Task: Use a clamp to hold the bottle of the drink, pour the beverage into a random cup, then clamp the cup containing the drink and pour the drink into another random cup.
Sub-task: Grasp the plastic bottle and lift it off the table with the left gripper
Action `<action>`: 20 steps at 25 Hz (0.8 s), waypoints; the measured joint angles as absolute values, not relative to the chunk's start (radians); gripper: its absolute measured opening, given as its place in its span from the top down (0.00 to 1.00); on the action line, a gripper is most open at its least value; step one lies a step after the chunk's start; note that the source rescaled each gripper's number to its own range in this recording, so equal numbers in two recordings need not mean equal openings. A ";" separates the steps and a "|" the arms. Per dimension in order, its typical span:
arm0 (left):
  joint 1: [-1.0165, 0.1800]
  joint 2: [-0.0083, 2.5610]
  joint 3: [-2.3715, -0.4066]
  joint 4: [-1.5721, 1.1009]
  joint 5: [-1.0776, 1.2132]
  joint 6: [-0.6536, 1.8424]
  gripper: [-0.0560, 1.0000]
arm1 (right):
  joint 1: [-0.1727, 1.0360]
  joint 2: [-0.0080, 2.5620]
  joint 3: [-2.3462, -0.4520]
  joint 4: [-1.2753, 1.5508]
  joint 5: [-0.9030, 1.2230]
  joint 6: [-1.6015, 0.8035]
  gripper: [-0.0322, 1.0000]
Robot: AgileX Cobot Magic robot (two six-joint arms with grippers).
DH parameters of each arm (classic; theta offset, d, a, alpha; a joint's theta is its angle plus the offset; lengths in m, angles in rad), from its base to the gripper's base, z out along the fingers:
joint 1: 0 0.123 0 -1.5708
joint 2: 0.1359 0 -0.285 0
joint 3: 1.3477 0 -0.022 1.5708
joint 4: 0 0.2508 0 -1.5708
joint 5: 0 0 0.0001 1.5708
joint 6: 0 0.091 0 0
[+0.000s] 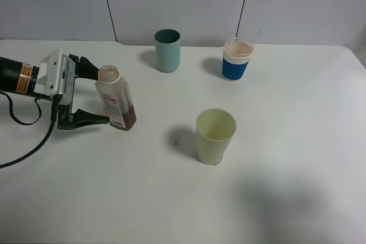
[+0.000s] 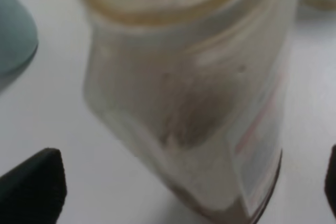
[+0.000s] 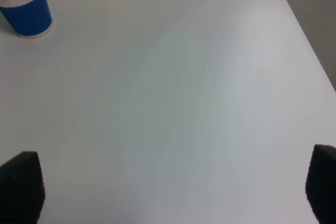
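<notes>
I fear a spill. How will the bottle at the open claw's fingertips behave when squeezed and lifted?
Probably light: the bottle holds only a little brown drink at its bottom. Its clear, thin-looking wall may dent under a squeeze. With no cap on, it could spill if a push tips it.

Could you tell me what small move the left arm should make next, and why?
Probably move the open left gripper a little further forward before closing it on the bottle: its fingertips only just reach the bottle's near side, nothing is gripped yet, and the brown beverage sits at the bottle's bottom, unpoured.
</notes>
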State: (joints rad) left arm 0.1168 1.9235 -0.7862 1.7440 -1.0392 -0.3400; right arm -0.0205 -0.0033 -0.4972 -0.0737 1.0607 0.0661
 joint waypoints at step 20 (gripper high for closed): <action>0.087 1.923 -0.786 1.745 -1.013 -0.343 0.00 | -0.021 -0.003 -0.497 -0.074 1.061 0.066 0.00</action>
State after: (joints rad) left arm 0.0869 1.9235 -0.7862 1.7448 -1.0125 -0.3429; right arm -0.0205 -0.0033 -0.4972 -0.0737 1.0607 0.0661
